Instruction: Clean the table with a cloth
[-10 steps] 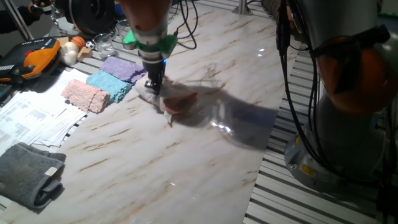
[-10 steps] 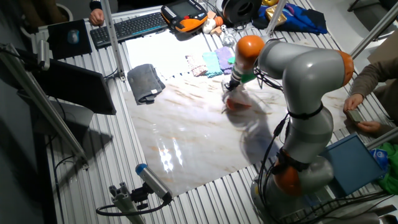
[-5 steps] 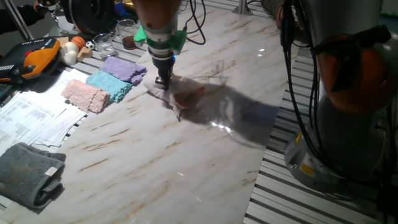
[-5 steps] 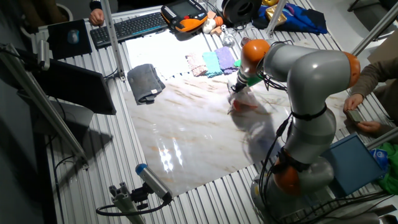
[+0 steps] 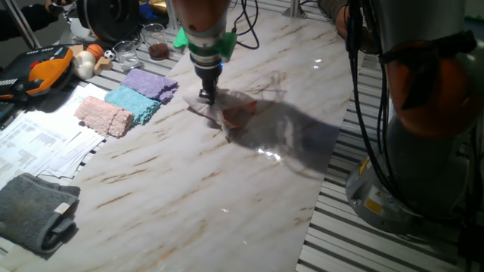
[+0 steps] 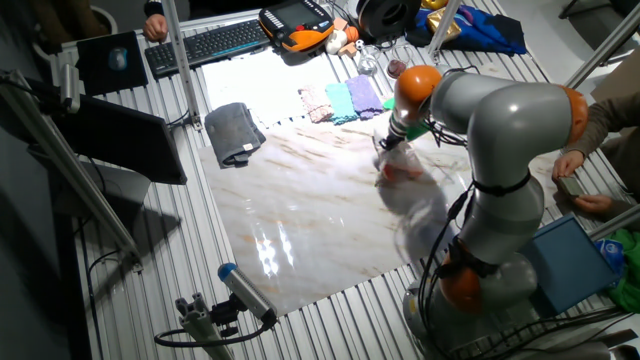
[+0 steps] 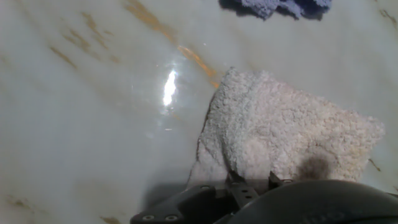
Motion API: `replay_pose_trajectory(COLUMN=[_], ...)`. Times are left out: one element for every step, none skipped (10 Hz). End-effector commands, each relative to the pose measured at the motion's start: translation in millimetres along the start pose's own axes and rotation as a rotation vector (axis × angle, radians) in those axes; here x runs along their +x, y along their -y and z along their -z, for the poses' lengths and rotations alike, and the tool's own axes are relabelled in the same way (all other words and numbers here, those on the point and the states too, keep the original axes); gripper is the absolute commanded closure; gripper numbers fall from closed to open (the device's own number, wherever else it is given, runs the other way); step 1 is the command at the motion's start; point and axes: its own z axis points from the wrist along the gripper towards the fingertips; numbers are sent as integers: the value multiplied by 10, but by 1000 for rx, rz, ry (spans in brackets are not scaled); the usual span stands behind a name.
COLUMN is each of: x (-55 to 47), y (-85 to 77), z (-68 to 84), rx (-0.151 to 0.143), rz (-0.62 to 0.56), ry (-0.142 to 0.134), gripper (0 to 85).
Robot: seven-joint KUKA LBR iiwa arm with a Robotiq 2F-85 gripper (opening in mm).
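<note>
The white marble table [image 5: 189, 189] with brown veins fills the fixed views. The pale pinkish-white fluffy cloth [image 5: 227, 115] with an orange-red edge lies flat on it near the far middle. My gripper [image 5: 206, 97] points straight down onto the cloth's left end, fingers closed together on it. In the other fixed view the gripper [image 6: 389, 147] stands over the cloth [image 6: 400, 167]. In the hand view the cloth [image 7: 283, 134] spreads up and right from the gripper [image 7: 252, 182] at the bottom edge.
A salmon-pink cloth [image 5: 104, 115], a teal cloth [image 5: 133, 102] and a purple cloth [image 5: 150, 81] lie along the table's left edge. A grey towel [image 5: 34, 213] lies at the near left corner. Papers [image 5: 41, 140], jars [image 5: 155, 39] and the robot's base [image 5: 423, 159] surround the table.
My gripper has slid the cloth to the right and a little farther along the table, away from the coloured cloths. Nothing else has moved.
</note>
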Motion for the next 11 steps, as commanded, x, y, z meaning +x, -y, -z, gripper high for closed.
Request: replay_pose_trajectory(x=[47,80,79,59,23,-54,-123,-182,-225,-263,-285], y=[21,25,4,-32,-85,-180,-241,-294,-358,-457,-556], z=[10,11,-13,-46,-75,-113,-118,-111,-97,-72,-45], rx=[4,-4,-17,-23,-56,-86,-107,-119,-135,-139,-139], rz=[3,5,2,-2,-18,-36,-47,-56,-69,-86,-105], ry=[0,-1,-1,0,0,-5,-8,-14,-22,-30,-35], gripper=[850,850,850,850,850,850,850,850,850,850,850])
